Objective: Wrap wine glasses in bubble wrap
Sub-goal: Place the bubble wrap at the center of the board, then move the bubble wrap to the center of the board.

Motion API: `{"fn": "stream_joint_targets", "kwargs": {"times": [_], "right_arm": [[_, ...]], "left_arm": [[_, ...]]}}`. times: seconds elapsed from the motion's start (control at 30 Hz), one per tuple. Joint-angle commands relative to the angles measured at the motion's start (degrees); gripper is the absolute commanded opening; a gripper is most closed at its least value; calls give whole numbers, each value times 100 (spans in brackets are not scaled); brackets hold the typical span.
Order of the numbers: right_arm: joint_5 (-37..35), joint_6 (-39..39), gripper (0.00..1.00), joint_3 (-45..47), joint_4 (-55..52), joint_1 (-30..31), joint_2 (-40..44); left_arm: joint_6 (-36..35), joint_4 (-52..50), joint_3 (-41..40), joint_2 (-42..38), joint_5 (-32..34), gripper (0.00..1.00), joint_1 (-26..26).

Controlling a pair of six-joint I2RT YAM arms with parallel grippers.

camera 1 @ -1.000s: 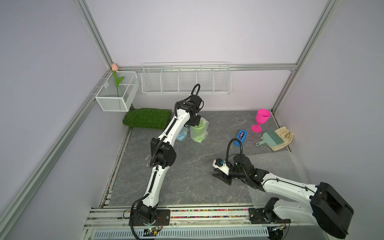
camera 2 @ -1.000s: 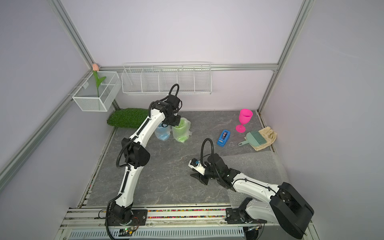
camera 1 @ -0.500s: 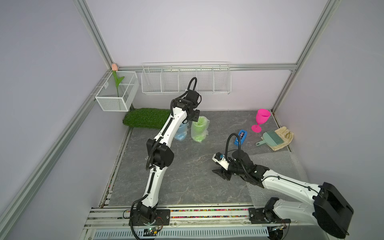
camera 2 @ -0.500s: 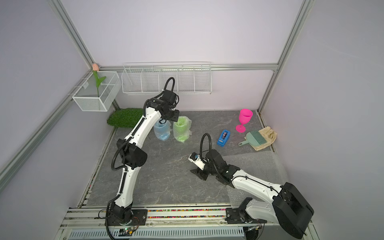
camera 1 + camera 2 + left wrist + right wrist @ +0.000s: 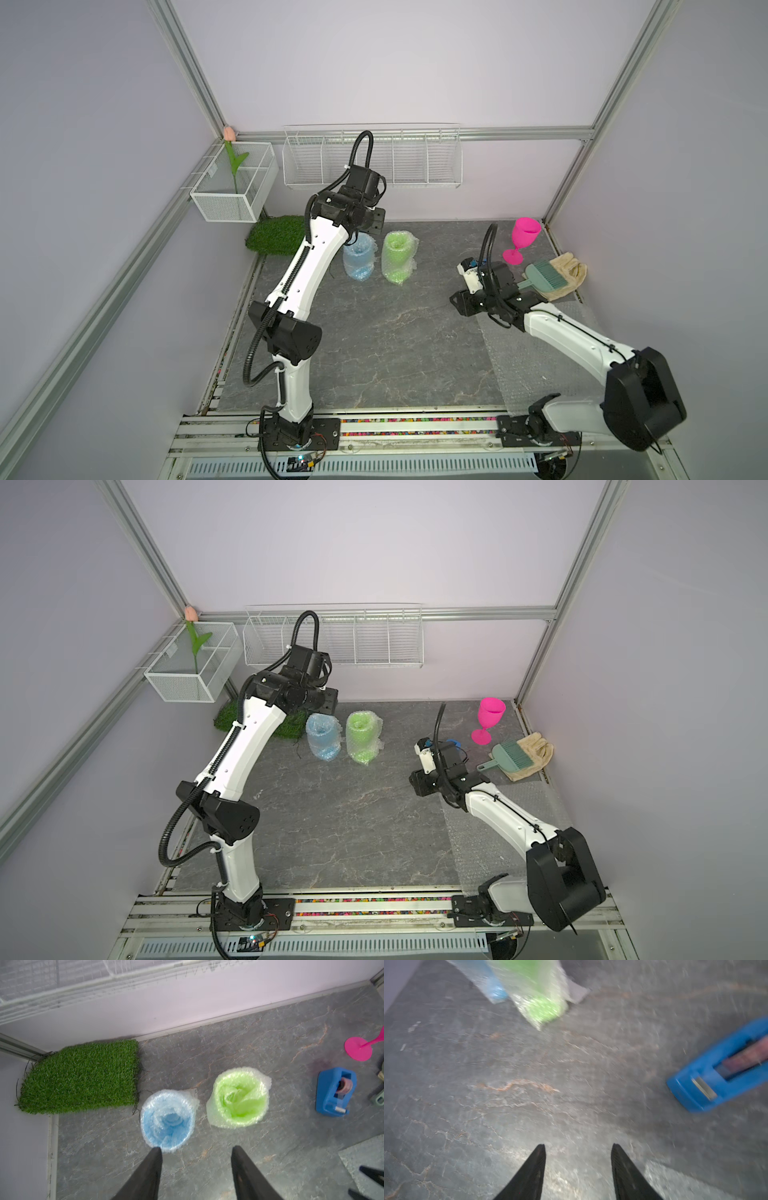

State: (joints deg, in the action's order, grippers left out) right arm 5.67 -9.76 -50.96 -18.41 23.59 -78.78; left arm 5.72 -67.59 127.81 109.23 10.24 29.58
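The grey worktop is carrying the goblets. A flat sheet of bubble wrap is lying at its front right, under the right arm. A grass mat is sitting in the far left corner. The left tool is hovering above the blue goblet, jaws parted, gripping nothing; the right tool is hanging over bare worktop, likewise parted and empty. The blue goblet and green goblet are standing upright side by side, each sheathed in wrap. The pink goblet is standing unwrapped at the far right. A tape dispenser is lying between green and pink.
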Motion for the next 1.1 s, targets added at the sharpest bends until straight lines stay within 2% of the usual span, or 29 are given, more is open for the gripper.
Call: {"fn": "stream_joint_targets", "kwargs": {"times": [0.0, 0.1, 0.2, 0.33, 0.47, 0.7, 0.9, 1.07], "right_arm": [[15, -515, 53, -230, -1438, -158, -41], [-337, -664, 60, -157, -2071, -162, 122], [-577, -1002, 61, -147, -2827, -171, 133], [-1096, -1757, 57, 21, -3553, -163, 99], [-1007, -2311, 57, 560, -3369, -162, 132], [-874, -2736, 51, 1266, -2839, -146, 105], [-1021, -2863, 25, 1235, -2763, 74, 38], [-1065, -3066, 16, 776, -2942, 500, 36]], "left_arm": [[-10, 380, -1056, -761, 7, 55, 9], [-80, 1209, -2515, -1709, 132, 56, 8], [-293, 1968, -3695, -2592, 54, 56, 4], [-390, 2439, -4589, -3313, 290, 56, -14], [-694, 2886, -5345, -3741, 426, 56, -14], [-861, 3072, -5666, -3819, 417, 56, -13], [-960, 3094, -5749, -3839, 409, 56, -12], [-976, 3085, -5750, -3843, 367, 56, -10]]}}
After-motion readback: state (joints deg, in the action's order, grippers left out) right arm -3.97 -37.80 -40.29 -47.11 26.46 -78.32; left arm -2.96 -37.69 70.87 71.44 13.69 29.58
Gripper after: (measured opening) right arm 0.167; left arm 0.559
